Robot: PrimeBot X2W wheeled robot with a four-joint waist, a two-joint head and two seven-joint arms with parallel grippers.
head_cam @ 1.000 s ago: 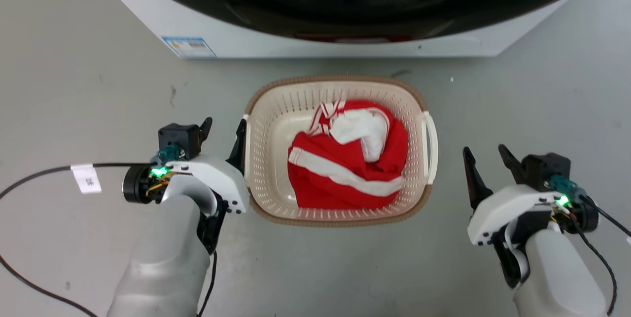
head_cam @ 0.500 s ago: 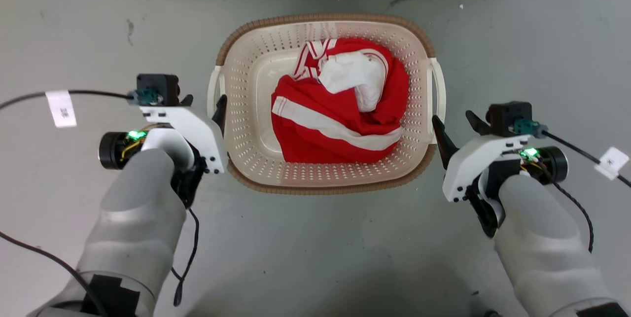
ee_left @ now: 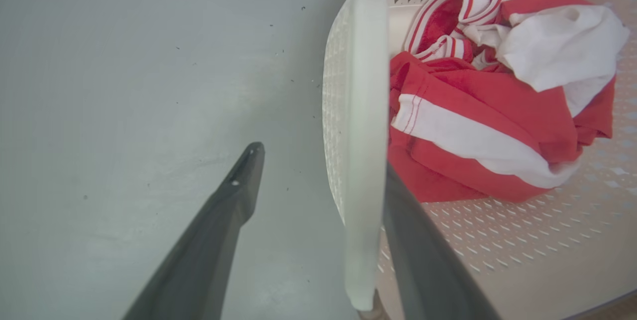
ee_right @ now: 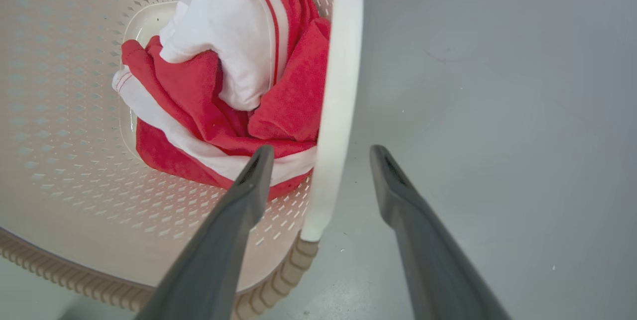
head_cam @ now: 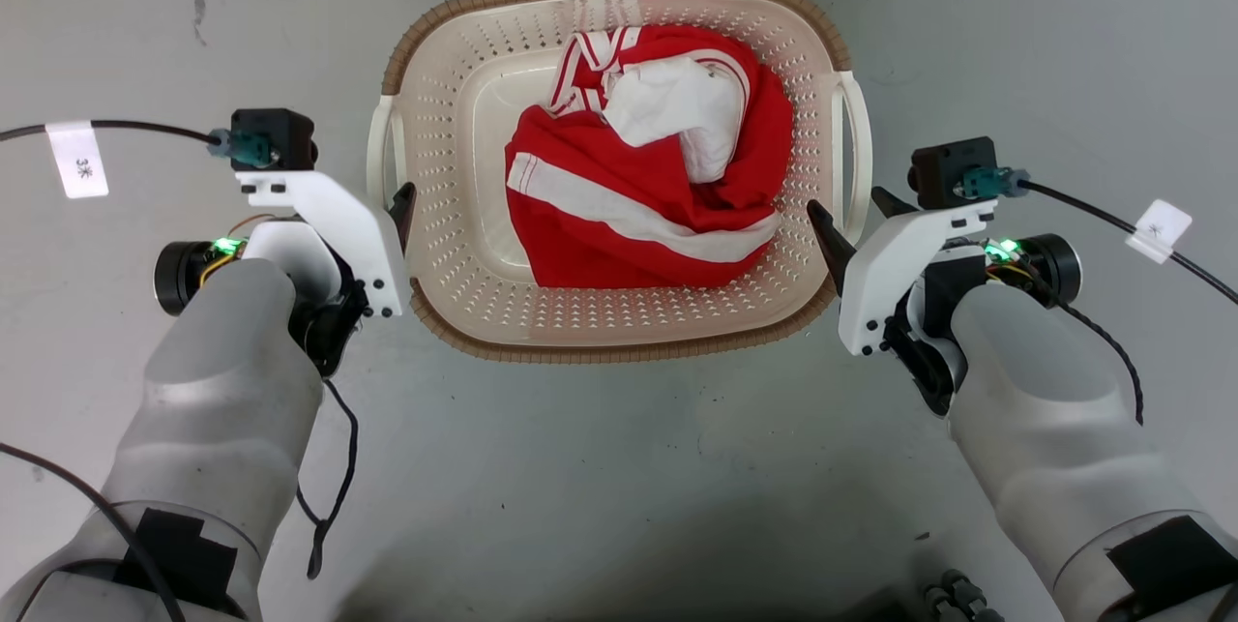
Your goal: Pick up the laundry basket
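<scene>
I've got the laundry basket sitting on the grey floor, straight ahead in the head cam, w/ a red-and-white cloth bunched inside. L gripper is spread wide astride the left handle, one finger over bare floor, the other on the basket side; R gripper likewise straddles the right handle, fingers apart, nothing pinched yet. Can't tell whether any finger touches the plastic.

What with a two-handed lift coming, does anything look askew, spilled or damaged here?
Nothing stands out. The laundry basket sits level on the floor, its red-and-white garment wholly inside. The open left tool straddles the left handle, the open right tool the right handle.
</scene>
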